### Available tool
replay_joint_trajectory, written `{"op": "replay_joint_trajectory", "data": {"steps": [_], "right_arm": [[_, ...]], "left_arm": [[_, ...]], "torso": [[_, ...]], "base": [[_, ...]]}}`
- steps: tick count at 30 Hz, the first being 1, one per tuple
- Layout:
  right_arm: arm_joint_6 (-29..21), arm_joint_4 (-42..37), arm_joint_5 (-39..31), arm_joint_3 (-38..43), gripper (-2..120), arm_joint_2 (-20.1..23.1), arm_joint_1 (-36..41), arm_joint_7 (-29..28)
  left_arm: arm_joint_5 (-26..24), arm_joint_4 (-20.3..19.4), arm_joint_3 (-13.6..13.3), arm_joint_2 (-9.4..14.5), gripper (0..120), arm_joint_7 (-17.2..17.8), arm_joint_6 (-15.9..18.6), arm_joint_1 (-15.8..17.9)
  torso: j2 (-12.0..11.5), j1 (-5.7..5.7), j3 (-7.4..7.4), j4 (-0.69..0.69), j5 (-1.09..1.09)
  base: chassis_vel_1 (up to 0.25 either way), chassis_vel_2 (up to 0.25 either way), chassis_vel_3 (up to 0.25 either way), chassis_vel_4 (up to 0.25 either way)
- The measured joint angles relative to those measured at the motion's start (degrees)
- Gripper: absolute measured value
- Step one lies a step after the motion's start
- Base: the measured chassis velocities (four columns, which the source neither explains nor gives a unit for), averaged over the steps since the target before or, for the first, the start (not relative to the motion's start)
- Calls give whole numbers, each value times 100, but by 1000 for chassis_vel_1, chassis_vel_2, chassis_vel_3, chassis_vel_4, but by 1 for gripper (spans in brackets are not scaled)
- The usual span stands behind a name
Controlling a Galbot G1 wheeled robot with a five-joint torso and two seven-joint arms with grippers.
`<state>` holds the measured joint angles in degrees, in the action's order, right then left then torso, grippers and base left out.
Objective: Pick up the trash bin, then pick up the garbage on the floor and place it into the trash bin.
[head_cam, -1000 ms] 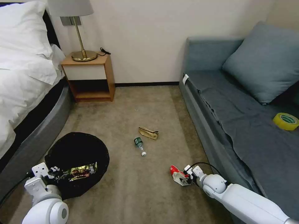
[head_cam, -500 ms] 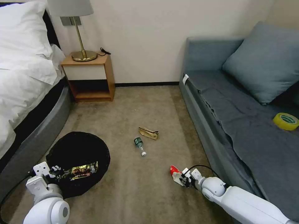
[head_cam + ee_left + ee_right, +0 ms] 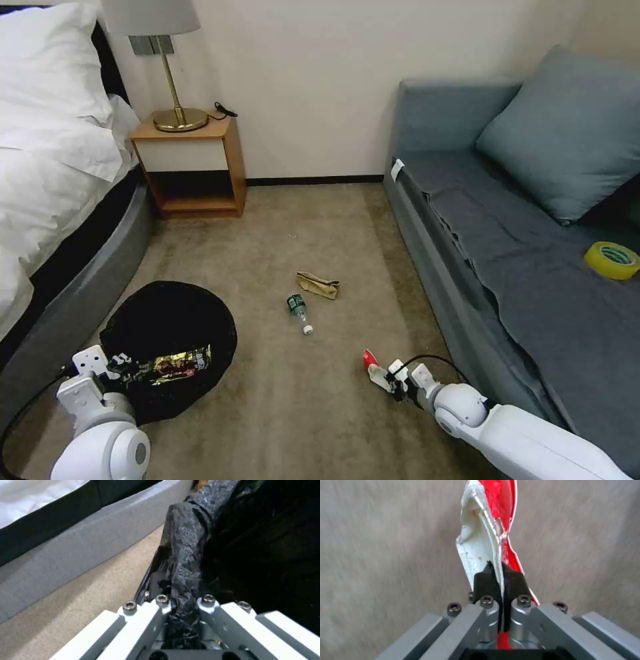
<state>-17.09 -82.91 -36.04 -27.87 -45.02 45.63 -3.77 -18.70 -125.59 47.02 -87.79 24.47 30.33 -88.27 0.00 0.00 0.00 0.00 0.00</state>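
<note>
The black trash bin [image 3: 167, 327] hangs at the lower left of the head view, my left gripper [image 3: 117, 370] shut on its lined rim [image 3: 183, 580]. A gold-brown snack wrapper [image 3: 177, 365] lies inside it. My right gripper [image 3: 390, 381] is shut on the red-and-white wrapper [image 3: 372, 369], whose edge is pinched between the black fingertips [image 3: 511, 580]; the wrapper [image 3: 486, 530] hangs over the carpet. A small clear bottle with a green label [image 3: 299, 312] and a tan paper scrap [image 3: 319, 285] lie on the carpet mid-floor.
A bed [image 3: 60, 200] runs along the left, a grey sofa [image 3: 520, 253] along the right, with a yellow tape roll [image 3: 612, 259] on its seat. A wooden nightstand [image 3: 190, 167] with a lamp stands at the back wall. Open carpet lies between bin and wrapper.
My right gripper has closed on the red-and-white wrapper. The bin and left gripper have barely shifted.
</note>
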Motion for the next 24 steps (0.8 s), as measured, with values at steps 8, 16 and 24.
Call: {"op": "replay_joint_trajectory", "data": {"steps": [8,16,24], "right_arm": [[171,-1894,-965,304,0,230,-538,-416],[105,-3057,-2000,-781,0,-529,-1856,-1272],[-9,-2591,-2116,-2238,0,-1873,-2640,-2061]], "left_arm": [[2,-31,-175,35,2,6,38,-45],[108,-93,-447,-1,2,25,59,-115],[234,-182,-595,-75,2,41,72,-155]], "torso": [[0,0,0,0,-2],[0,0,0,2,-2],[0,0,0,1,-2]], "base": [[0,0,0,0],[0,0,0,0],[0,0,0,0]]}}
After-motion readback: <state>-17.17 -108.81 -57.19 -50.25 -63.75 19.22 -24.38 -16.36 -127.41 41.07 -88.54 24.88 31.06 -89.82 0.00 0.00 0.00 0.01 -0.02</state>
